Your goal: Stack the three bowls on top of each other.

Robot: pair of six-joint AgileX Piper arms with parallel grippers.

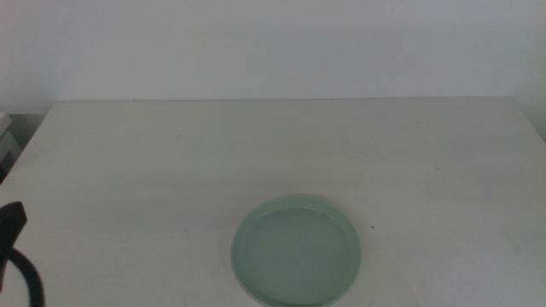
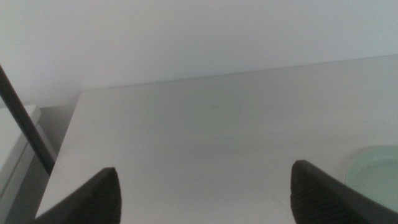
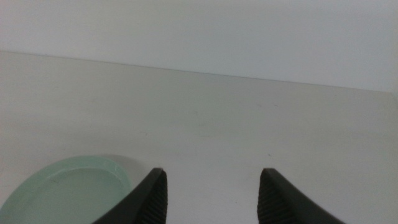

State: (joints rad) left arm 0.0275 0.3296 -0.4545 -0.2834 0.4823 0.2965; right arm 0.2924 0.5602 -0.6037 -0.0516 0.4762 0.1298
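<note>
Lower centre of middle view: mint green bowl (image 1: 296, 252) alone on table (image 1: 171, 162), looks rigid, glossy, slippery; pinch low rim. Left gripper (image 2: 202, 193), right gripper (image 3: 211, 196): jaws apart, empty.

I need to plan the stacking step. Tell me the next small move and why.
Probably none yet, beyond holding both arms back. Only the mint green bowl shows on the table; whether other bowls lie under it cannot be told. The left gripper and right gripper both hang open and empty beside the bowl, not touching it. If more bowls appear, reach for one.
</note>
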